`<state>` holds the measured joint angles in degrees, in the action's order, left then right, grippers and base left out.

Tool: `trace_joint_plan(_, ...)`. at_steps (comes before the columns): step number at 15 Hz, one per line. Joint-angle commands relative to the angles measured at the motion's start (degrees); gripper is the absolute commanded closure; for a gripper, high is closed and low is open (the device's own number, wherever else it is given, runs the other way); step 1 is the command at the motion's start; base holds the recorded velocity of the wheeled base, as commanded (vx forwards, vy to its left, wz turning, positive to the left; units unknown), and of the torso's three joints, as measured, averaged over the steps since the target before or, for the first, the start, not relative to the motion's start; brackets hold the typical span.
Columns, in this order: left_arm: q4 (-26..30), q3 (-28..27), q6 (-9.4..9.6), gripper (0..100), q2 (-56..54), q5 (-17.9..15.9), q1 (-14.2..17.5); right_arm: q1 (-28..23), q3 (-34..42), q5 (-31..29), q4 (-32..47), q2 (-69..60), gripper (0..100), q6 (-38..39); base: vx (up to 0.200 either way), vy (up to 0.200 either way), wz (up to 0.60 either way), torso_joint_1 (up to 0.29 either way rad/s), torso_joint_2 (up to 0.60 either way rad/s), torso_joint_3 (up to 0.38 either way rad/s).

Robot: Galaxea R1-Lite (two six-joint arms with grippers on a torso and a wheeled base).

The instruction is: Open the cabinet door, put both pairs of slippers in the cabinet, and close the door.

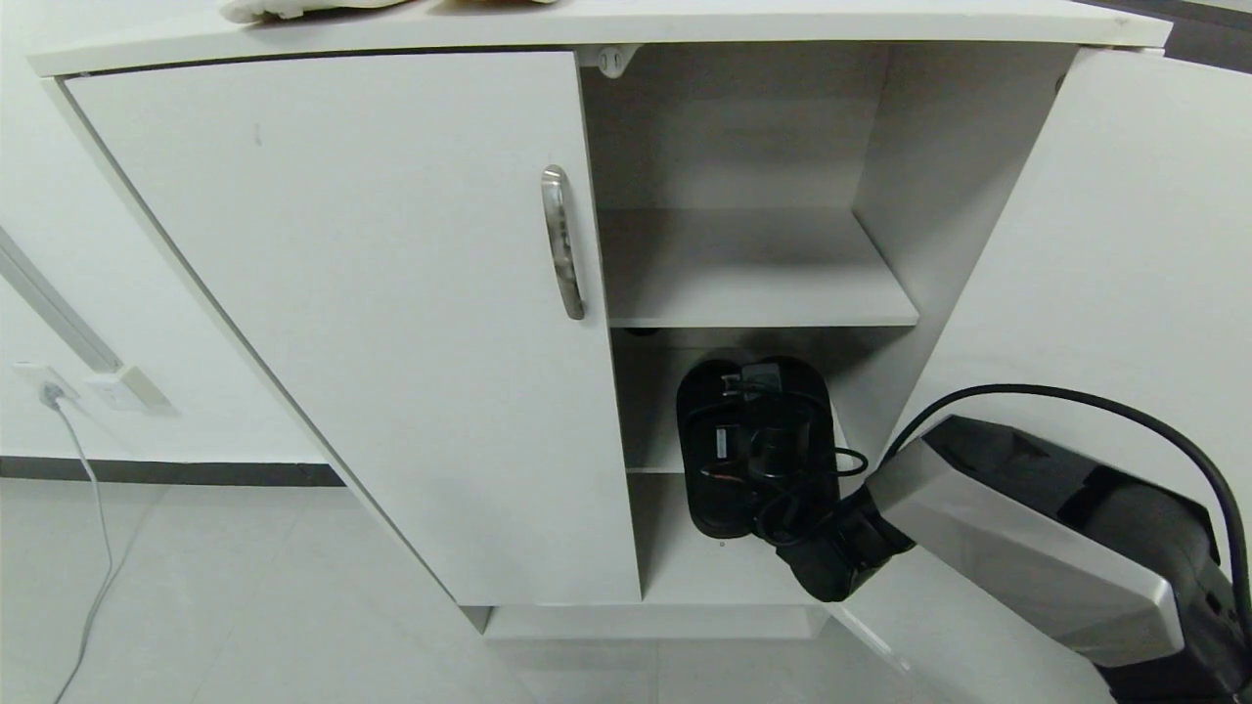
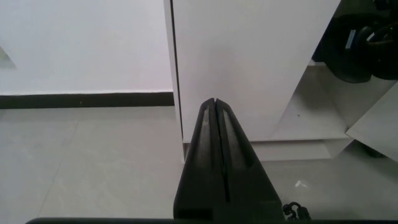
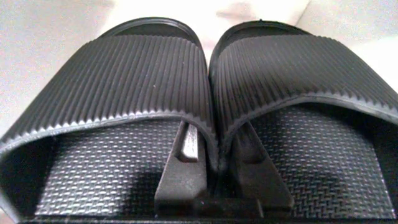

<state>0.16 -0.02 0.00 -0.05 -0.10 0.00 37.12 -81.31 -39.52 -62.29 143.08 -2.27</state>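
A white cabinet [image 1: 587, 24] stands on a pale tiled floor [image 1: 196, 606] against a white wall [image 1: 49, 176]. Its right door [image 1: 1115, 244] is swung wide and its left door [image 1: 342, 293] is shut.

The right jaws are clenched on the pair of black slippers [image 3: 143, 74]. One finger is inside each slipper, and together they pinch the two touching inner walls under the ribbed straps. From these jaws the slippers run straight ahead, heels nearest and toes farthest, so their long axis follows the jaws' own reach into the cabinet. One slipper lies to each side of the jaws.

In the head view the pair [image 1: 753, 440] is inside the open half, below the middle shelf [image 1: 753, 269], with the heels turned toward the camera. Whether they rest on a lower board or hang in the grip cannot be told.

The next move looks like setting the pair down and letting go, and that depends on the board beneath the toes, ahead of the jaws.

The left jaws are pressed together on nothing. They are low over the floor, and the foot of the shut door is ahead of them, well apart from the slippers. The right arm is plainly the nearer one.

A pale soft thing [image 1: 293, 8] lies on the cabinet top, far above both jaws. It may be the other pair.
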Motion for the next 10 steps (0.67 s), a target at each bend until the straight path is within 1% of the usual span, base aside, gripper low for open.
trace_joint_plan(1,0.0,-0.1,0.00,100,0.0,0.0,0.0,-1.2,-6.2,0.1,2.0,3.3,100,0.0,0.000,0.000,0.00,0.000,0.00,0.000)
trace_joint_plan(4,-0.1,0.0,0.00,100,0.0,0.0,0.0,-1.4,-12.9,0.3,6.4,5.3,100,0.0,0.000,0.000,0.00,0.000,0.00,0.000)
trace_joint_plan(8,0.0,0.0,0.00,100,0.0,0.0,0.0,-2.3,-24.3,0.3,13.6,8.5,100,0.2,0.000,0.000,0.00,0.000,0.00,0.000)
trace_joint_plan(9,0.0,0.0,0.00,100,0.0,0.0,0.0,-2.3,-24.3,0.3,13.6,8.5,100,0.2,0.000,0.000,0.00,0.000,0.00,0.000)
trace_joint_plan(10,0.0,0.0,0.00,100,0.0,0.0,0.0,-2.5,-25.6,0.2,15.7,8.9,100,1.7,0.000,0.000,0.00,0.000,0.00,0.000)
